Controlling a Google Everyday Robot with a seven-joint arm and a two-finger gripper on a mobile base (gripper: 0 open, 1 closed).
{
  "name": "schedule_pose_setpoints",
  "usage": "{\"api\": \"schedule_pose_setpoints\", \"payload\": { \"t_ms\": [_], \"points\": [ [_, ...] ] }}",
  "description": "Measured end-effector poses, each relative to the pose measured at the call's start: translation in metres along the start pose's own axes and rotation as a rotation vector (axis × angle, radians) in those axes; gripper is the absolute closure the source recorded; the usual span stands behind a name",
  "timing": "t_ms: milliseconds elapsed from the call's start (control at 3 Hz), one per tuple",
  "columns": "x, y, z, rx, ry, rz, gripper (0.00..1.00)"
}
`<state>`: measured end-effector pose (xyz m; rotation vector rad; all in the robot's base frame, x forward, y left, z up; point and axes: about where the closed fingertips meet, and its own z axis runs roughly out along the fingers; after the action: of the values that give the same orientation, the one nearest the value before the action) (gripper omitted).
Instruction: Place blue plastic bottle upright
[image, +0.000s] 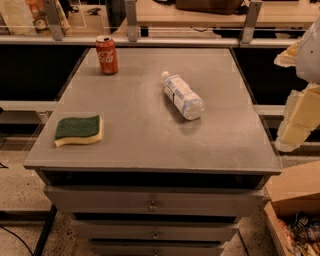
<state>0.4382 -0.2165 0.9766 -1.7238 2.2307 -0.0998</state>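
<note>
The blue plastic bottle (183, 96) lies on its side near the middle of the grey cabinet top (140, 145). It is clear and ribbed, with a white-bluish label. Its white cap (165, 75) points to the far left and its base to the near right. My gripper (295, 126) shows as pale yellowish parts at the right edge of the view. It is off the right side of the cabinet top, apart from the bottle and to its right, and holds nothing that I can see.
A red Coca-Cola can (106, 55) stands upright at the far left corner. A green and yellow sponge (79, 130) lies at the near left. Drawers (152, 204) sit below the top. A cardboard box (296, 202) is on the floor at the lower right. A rail (150, 41) runs behind.
</note>
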Motion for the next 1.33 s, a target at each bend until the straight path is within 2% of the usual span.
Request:
{"api": "schedule_pose_setpoints", "payload": {
  "t_ms": [333,667,1000,1333],
  "points": [
    [-0.001,0.000,0.000,0.002,-0.002,0.000,0.00],
    [-0.025,-0.014,0.018,-0.022,-0.019,0.013,0.00],
    [-0.058,-0.041,0.052,-0.062,-0.042,0.054,0.00],
    [-0.094,-0.065,0.083,-0.097,-0.058,0.126,0.00]
  ]
}}
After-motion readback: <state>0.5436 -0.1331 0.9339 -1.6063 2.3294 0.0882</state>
